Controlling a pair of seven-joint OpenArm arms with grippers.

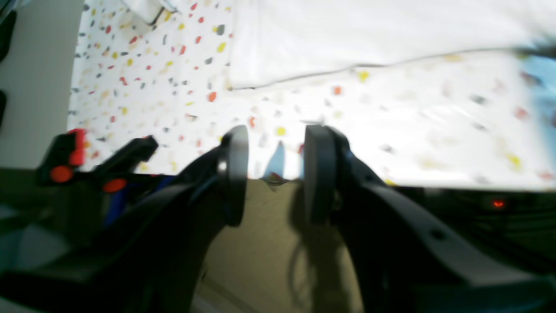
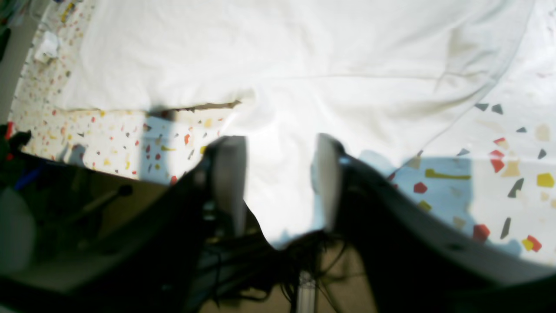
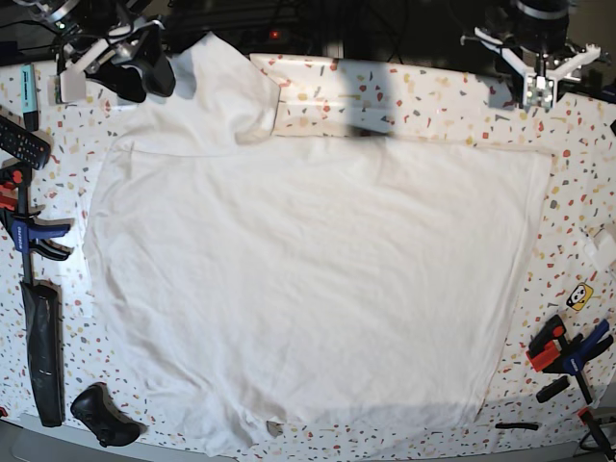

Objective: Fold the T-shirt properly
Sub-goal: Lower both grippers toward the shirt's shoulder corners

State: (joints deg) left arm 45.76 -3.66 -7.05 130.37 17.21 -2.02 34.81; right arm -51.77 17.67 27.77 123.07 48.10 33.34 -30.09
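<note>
Speckled tabletop point(image 3: 433, 106) w/ T-shirt point(image 3: 308, 279) spread flat — clamps point(image 3: 568, 348) at edges.

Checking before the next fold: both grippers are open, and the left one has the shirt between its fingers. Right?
Not quite. In the left wrist view the open left gripper has only speckled table between its fingers; the shirt lies beyond them. The right gripper is open too.

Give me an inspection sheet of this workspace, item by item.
Surface: white speckled tabletop, mostly covered.
Job's things: T-shirt spread flat, one sleeve sticking out at a far corner.
Clutter: clamps and, remote, black mouse.
End effectors: left end effector open, off the cloth; right end effector open above the shirt's edge, holding nothing.
Cables: dark tangle below the table edge.
Surroundings: floor and dark equipment beyond the table.
</note>
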